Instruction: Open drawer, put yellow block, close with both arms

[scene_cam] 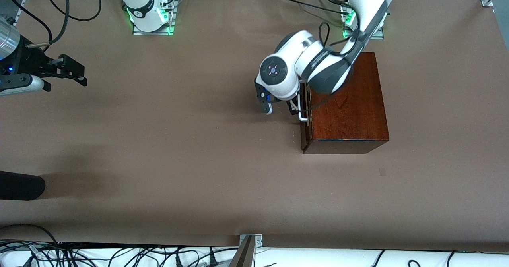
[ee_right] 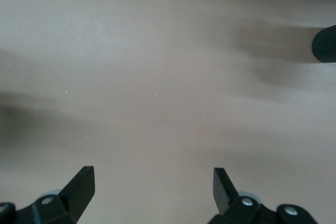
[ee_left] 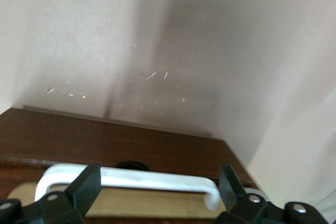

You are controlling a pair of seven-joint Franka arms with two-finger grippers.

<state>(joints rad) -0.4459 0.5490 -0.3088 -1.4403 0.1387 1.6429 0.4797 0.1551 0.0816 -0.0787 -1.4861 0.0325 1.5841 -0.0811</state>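
The dark reddish-brown glossy wooden box [scene_cam: 345,104] is seen standing on the brown table covering [scene_cam: 179,148], toward the left arm's end, close to that arm's green-lit base. Its drawer front [ee_left: 131,148] is faced toward the table's middle, and the white U-shaped bar handle [scene_cam: 301,114] is carried on it. In the left wrist view a strip of pale wood [ee_left: 142,203] is shown just under the handle [ee_left: 131,179], but the drawer looks shut.

The left gripper [scene_cam: 283,110] is positioned low at the drawer front, right at the handle. Its black fingers [ee_left: 84,187] are spread wide, one set at each end of the white bar, and the bar is straddled, not pinched; nothing is gripped.

The right gripper [scene_cam: 73,73] is held over bare table at the right arm's end, well apart from the box, and the arm is kept waiting there. Its fingers [ee_right: 79,187] are parted wide, and only empty brown surface is seen between them.

The yellow block cannot be found in any view.
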